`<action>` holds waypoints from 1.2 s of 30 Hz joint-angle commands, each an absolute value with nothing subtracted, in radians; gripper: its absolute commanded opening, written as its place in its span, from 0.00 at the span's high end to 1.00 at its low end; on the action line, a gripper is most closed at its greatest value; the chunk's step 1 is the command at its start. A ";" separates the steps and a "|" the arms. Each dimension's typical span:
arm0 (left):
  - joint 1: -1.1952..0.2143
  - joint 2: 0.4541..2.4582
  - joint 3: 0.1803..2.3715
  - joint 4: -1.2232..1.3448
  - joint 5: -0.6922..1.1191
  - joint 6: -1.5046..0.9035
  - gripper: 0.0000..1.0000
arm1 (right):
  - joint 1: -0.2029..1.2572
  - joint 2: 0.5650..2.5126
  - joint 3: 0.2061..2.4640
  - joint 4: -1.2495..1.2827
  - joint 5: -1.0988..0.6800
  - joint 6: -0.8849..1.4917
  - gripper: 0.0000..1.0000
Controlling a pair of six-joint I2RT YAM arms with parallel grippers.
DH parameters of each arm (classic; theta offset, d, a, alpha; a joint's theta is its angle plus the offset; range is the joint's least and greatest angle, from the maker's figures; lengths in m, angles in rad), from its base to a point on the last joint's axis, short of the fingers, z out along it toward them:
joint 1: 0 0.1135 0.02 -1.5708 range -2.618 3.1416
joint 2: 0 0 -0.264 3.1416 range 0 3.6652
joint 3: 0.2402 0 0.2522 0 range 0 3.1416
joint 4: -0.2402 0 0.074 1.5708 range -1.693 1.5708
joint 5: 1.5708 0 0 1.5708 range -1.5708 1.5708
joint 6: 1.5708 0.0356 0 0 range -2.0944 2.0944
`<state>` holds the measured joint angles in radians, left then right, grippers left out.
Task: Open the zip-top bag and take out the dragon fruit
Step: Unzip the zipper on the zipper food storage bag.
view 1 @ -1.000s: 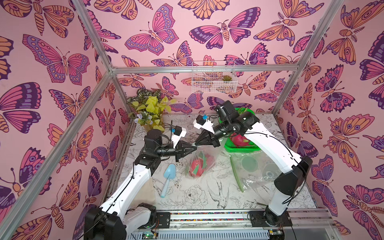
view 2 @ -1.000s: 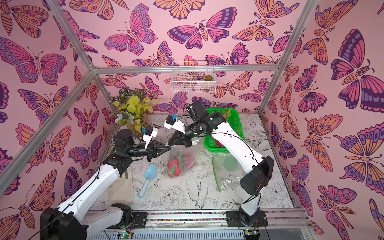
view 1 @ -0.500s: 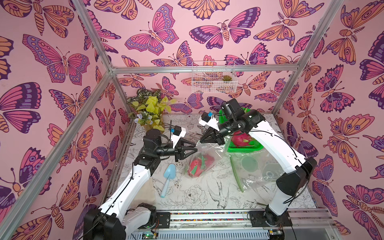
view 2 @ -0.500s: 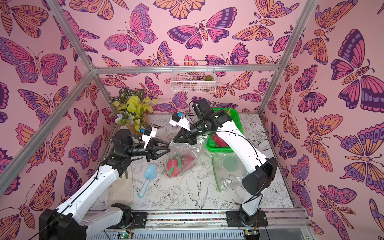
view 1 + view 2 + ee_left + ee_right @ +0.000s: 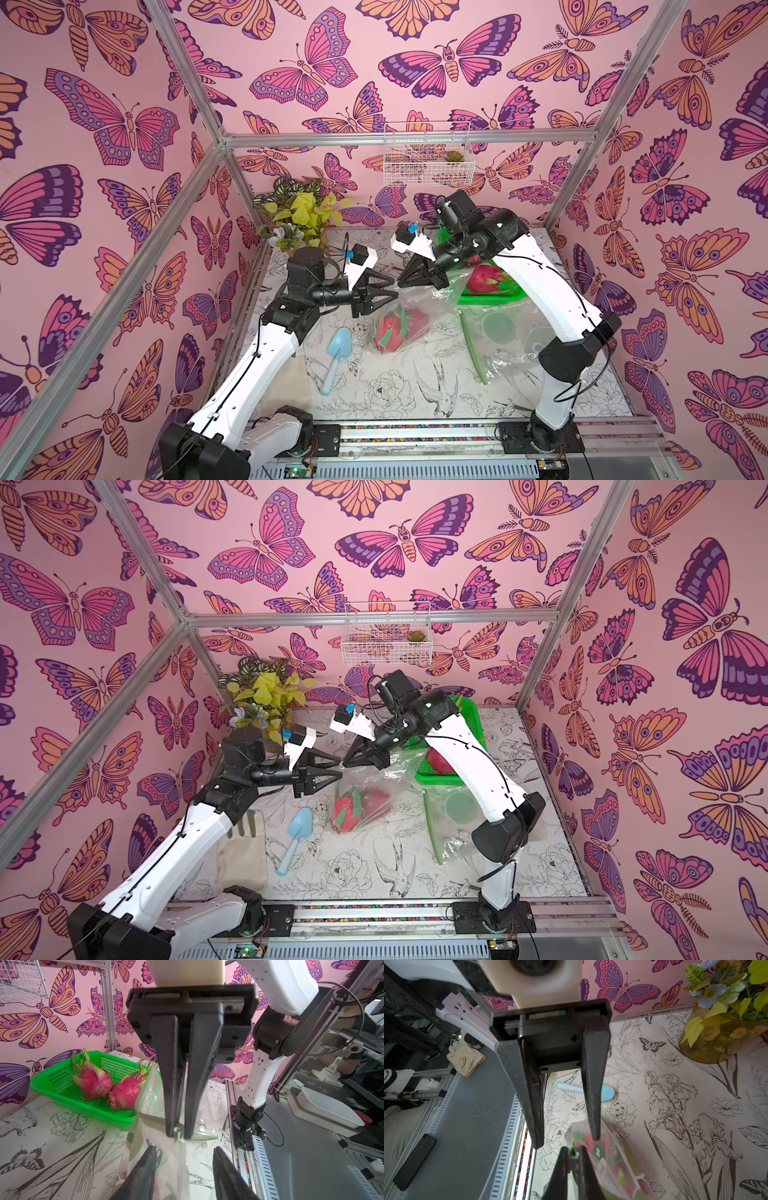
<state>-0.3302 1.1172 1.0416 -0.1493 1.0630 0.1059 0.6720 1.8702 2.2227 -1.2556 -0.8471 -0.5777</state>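
Two dragon fruit (image 5: 93, 1081) are already placed in the green basket (image 5: 62, 1088); more remain in the bag (image 5: 409, 316). Its rim is pinched by the right gripper (image 5: 177, 1133); the left gripper (image 5: 388, 289) is held apart.

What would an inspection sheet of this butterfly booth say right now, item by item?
Surface: table covered with a black-and-white flower print.
Job's things: zip-top bag with dragon fruit inside, its top edge lifted; two more fruits in the green basket.
Clutter: blue scoop, second clear bag, cloth bag, plant.
Grippers: right gripper pinches the bag's edge; left gripper is open beside it, holding nothing.
Cables: thin black leads run along both arms.
Surroundings: butterfly wallpaper, metal frame, wire basket on the back wall.
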 commanded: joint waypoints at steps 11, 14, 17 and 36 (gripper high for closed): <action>-0.345 1.162 1.118 -0.351 1.066 0.227 0.64 | 0.680 1.881 2.266 -1.325 -0.836 -0.607 1.00; -0.351 1.170 1.127 -0.356 1.075 0.227 0.70 | 0.680 1.882 2.266 -1.321 -0.839 -0.603 1.00; -0.359 1.182 1.136 -0.354 1.078 0.229 0.71 | 0.682 1.884 2.267 -1.319 -0.844 -0.603 1.00; -0.347 1.136 1.118 -0.303 1.093 0.206 1.00 | 0.681 1.876 2.208 -1.326 -0.799 -0.623 1.00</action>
<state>-0.3603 1.1854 1.1313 -0.3626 1.0565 0.2264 0.6777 1.8793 2.2356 -1.3045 -0.8318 -0.6075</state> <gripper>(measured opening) 0.039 0.109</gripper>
